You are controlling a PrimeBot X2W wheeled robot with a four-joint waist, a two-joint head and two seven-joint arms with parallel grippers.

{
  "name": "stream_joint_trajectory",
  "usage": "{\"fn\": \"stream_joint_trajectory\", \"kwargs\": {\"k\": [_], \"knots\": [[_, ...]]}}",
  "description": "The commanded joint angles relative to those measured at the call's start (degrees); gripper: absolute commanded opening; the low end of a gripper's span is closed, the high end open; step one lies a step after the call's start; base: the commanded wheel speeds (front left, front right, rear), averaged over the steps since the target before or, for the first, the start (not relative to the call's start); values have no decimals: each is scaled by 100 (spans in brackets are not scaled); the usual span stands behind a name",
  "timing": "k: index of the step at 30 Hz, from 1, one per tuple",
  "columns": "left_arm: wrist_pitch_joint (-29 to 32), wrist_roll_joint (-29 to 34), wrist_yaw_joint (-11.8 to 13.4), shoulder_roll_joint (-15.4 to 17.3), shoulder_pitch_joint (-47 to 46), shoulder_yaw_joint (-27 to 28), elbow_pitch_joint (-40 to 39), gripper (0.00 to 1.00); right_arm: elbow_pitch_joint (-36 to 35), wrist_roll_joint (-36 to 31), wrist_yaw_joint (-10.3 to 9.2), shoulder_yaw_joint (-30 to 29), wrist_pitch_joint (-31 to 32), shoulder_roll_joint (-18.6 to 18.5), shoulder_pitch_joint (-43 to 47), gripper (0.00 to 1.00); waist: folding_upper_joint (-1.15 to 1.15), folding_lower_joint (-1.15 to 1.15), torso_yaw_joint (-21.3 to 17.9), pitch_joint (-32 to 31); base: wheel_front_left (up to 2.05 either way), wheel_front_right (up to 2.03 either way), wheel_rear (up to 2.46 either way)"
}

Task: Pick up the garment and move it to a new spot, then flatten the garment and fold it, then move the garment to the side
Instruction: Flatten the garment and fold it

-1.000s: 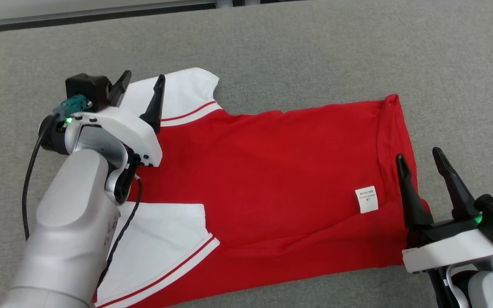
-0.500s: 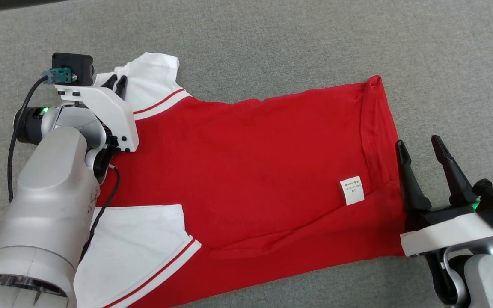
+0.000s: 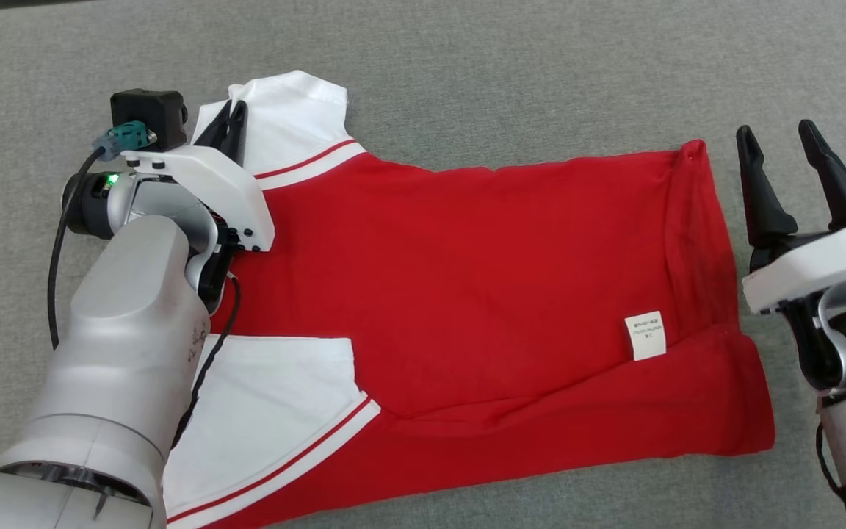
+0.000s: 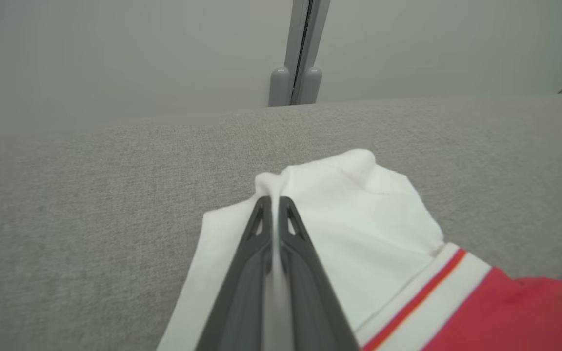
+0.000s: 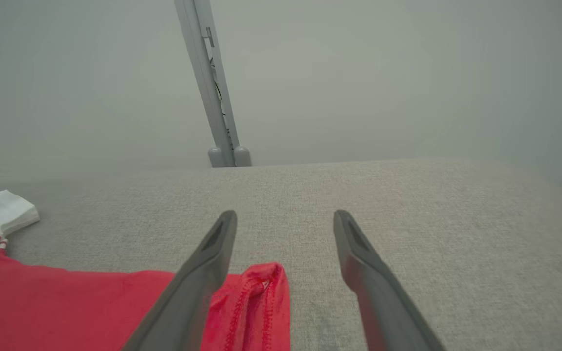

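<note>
The garment (image 3: 482, 272) is a red T-shirt with white sleeves, spread flat on the grey fabric surface (image 3: 540, 73), collar end to the left. My left gripper (image 3: 230, 117) is shut on the far white sleeve (image 3: 298, 110). In the left wrist view that sleeve (image 4: 359, 209) bunches into a small ridge at the left gripper (image 4: 272, 199). My right gripper (image 3: 775, 131) stands open just right of the hem's far corner (image 3: 691, 150), apart from the cloth. In the right wrist view the right gripper (image 5: 285, 214) has that red hem corner (image 5: 261, 282) between its fingers' bases.
A white label (image 3: 645, 336) lies on the red cloth near the hem. The near white sleeve (image 3: 276, 411) lies flat beside my left forearm (image 3: 129, 353). Beyond the surface's far edge stand a pale wall and a grey post (image 4: 293, 73).
My left gripper has closed from open onto the far sleeve. My right gripper has moved from the hem's near part, by the label, up beside its far corner. The camera has shifted.
</note>
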Motion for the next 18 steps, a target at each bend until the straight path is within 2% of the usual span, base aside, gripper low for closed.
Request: {"fn": "stream_joint_trajectory", "kwargs": {"k": [1, 10, 11, 12, 13, 17, 18], "knots": [[-53, -48, -11, 12, 30, -12, -5, 0, 119, 23, -2, 68, 19, -84, -126, 100, 0, 0, 98, 11, 0, 0, 0], [-332, -225, -62, -90, 256, -316, -285, 0, 1555, 412, -2, 893, 387, -358, -820, 100, 0, 0, 392, 16, 0, 0, 0], [-354, -268, -66, -89, 291, -356, -356, 0, 1674, 439, -2, 955, 434, -374, -861, 95, 0, 0, 401, 16, 0, 0, 0], [-361, -308, -68, -94, 330, -405, -431, 0, 1785, 499, -1, 979, 499, -390, -890, 74, 0, 0, 410, 14, 0, 0, 0], [-365, -349, -67, -93, 367, -453, -512, 0, 1888, 536, -2, 1019, 551, -403, -910, 45, 0, 0, 418, 10, 0, 0, 0], [-398, -471, -68, -93, 497, -588, -798, 0, 2149, 670, -2, 1011, 565, -470, -978, 0, 0, 0, 445, -20, 0, 0, 0], [-401, -480, -68, -92, 522, -594, -872, 0, 2195, 716, -2, 989, 527, -487, -990, 0, 0, 0, 451, -33, 0, 0, 0]]}}
